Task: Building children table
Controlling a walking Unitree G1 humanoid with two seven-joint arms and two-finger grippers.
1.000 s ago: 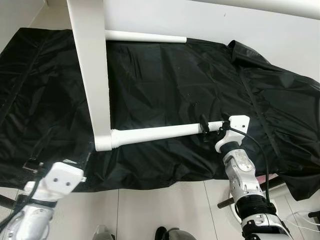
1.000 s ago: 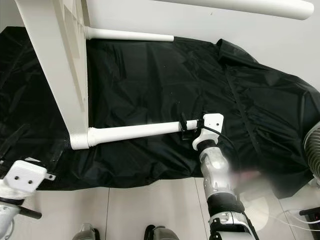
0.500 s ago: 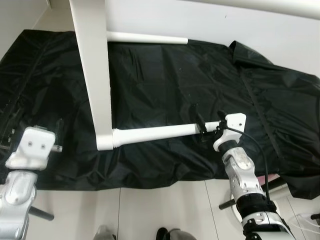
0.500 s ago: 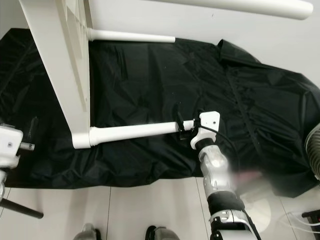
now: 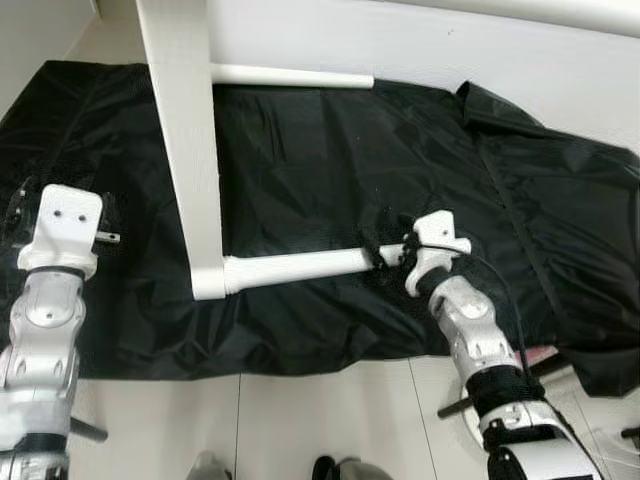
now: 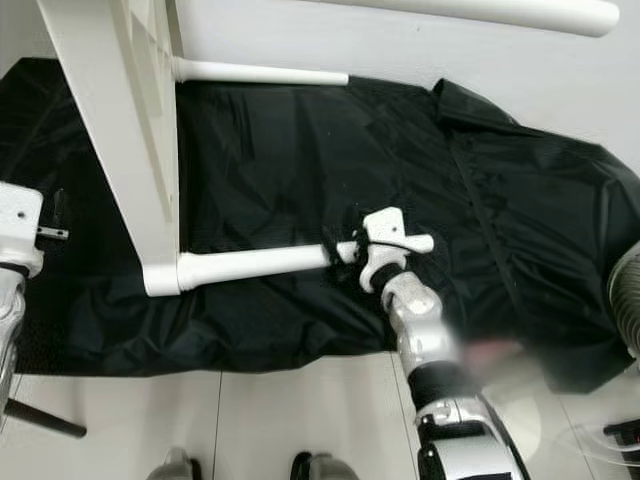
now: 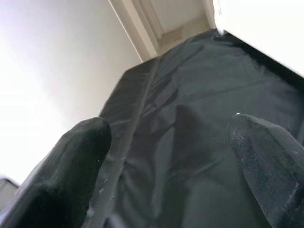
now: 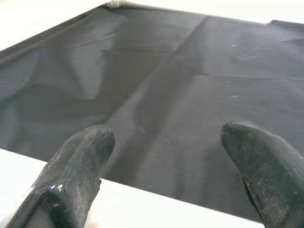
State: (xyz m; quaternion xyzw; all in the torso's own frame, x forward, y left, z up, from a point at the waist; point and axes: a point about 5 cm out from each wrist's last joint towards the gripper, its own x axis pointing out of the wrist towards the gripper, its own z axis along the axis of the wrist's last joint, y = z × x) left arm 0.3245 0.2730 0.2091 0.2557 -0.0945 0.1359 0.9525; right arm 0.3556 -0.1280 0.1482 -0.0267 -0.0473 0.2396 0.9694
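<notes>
White table leg [image 5: 295,267] on black sheet [image 5: 330,150] | right gripper [image 8: 166,156] open across leg | left gripper [image 7: 175,161] released

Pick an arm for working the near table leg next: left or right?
Right, probably. The right gripper is open at the free end of the near leg, fingers reaching across over it in the right wrist view. The left gripper hovers open over the black sheet, away from the leg.
</notes>
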